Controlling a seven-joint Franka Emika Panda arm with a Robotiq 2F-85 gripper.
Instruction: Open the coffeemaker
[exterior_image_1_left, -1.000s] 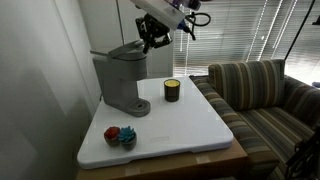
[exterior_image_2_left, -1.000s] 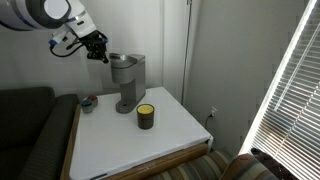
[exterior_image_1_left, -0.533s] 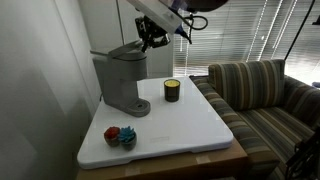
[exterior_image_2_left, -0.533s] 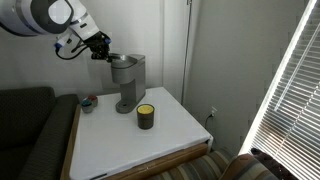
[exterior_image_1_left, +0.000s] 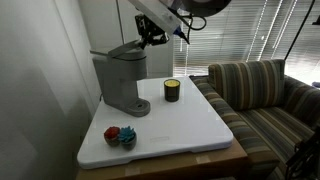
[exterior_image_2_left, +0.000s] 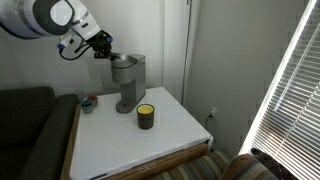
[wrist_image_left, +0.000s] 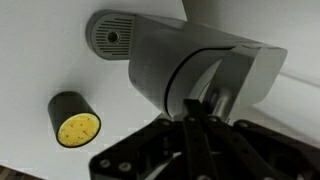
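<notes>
coffeemaker: by the wall on the surface, lid looks tipped up only slightly
tool: pinched closed on nothing, tips at the lid's front lip
progress: early imo, the lid needs swinging fully up

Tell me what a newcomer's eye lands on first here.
The tall grey coffeemaker on the white table stands out first, with the robot's shut gripper right at its top lid. Next come the dark candle jar with yellow wax beside the machine, and the striped sofa next to the table.
</notes>
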